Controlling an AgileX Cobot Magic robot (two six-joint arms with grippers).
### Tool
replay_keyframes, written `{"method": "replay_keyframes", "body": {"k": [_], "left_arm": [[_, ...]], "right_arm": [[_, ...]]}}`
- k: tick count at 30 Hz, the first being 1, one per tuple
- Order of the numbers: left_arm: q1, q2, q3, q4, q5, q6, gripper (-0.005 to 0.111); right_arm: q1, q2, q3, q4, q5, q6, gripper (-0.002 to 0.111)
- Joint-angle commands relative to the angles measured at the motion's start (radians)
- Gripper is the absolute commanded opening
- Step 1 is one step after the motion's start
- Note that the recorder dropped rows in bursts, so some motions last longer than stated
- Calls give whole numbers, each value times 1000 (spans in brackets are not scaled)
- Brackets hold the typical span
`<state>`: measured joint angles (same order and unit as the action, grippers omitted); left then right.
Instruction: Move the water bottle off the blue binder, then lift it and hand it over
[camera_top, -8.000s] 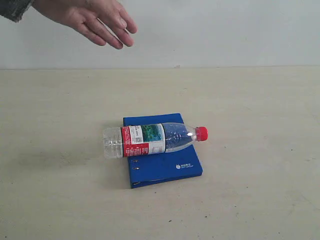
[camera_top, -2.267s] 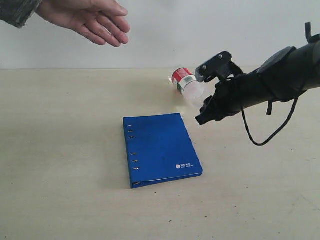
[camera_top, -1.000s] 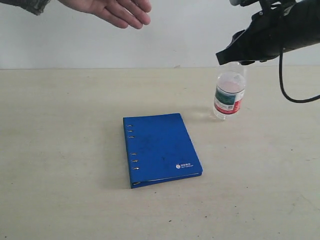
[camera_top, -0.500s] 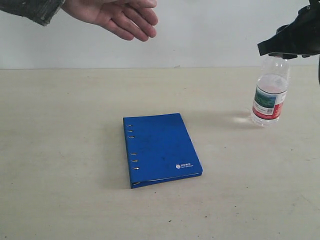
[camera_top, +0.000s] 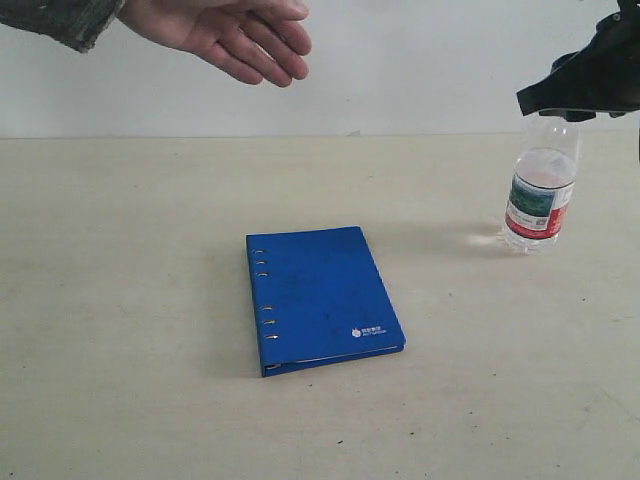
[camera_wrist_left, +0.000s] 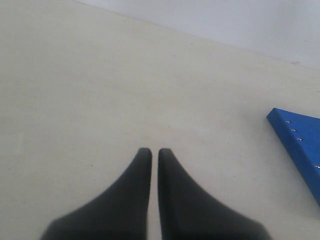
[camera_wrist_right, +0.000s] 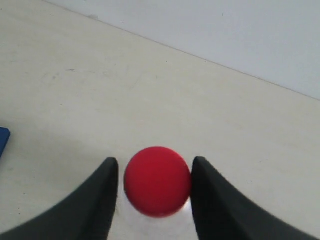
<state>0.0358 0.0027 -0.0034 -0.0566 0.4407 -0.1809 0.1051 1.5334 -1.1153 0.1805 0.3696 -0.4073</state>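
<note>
The water bottle (camera_top: 540, 200) stands upright on the table at the far right, well clear of the blue binder (camera_top: 322, 298). My right gripper (camera_top: 568, 103) hangs over its top and hides the cap in the exterior view. In the right wrist view my right gripper (camera_wrist_right: 155, 161) is open, its fingers on either side of the red cap (camera_wrist_right: 157, 181). One finger touches the cap and a narrow gap shows at the other. My left gripper (camera_wrist_left: 154, 151) is shut on nothing, low over bare table. A corner of the binder (camera_wrist_left: 299, 144) lies off to its side.
A person's open hand (camera_top: 235, 35) reaches in at the upper left, palm turned toward the camera, above the table's far edge. A pale wall stands behind the beige table (camera_top: 130, 300). A sliver of the binder (camera_wrist_right: 3, 140) shows in the right wrist view.
Earlier my right gripper carried the bottle to the right and stood it on the table. The jaws have loosened around the cap. The hand shifted slightly.
</note>
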Motion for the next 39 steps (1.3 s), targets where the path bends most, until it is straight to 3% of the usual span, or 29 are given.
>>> {"method": "replay_keyframes", "body": {"k": [1,13,16,21,26,39], "left_arm": [[2,-3,3,0,-6,-9,4],[2,-3,3,0,-6,-9,4],[2,-3,3,0,-6,-9,4],[2,-3,3,0,-6,-9,4],[2,-3,3,0,-6,-9,4],[2,-3,3,0,-8,-9,4]], "right_arm": [[-7,-9,-2,-11,15,-4,46],[-5,-176,-4,-12,-164,-77,46],[13,-242,-4,77,-159,-72,46],[187,-253,-1,224,184,-88,46],[330,-224,-1,222,317,-168,46],[342,-216,-1,191,361,-168,46]]}}
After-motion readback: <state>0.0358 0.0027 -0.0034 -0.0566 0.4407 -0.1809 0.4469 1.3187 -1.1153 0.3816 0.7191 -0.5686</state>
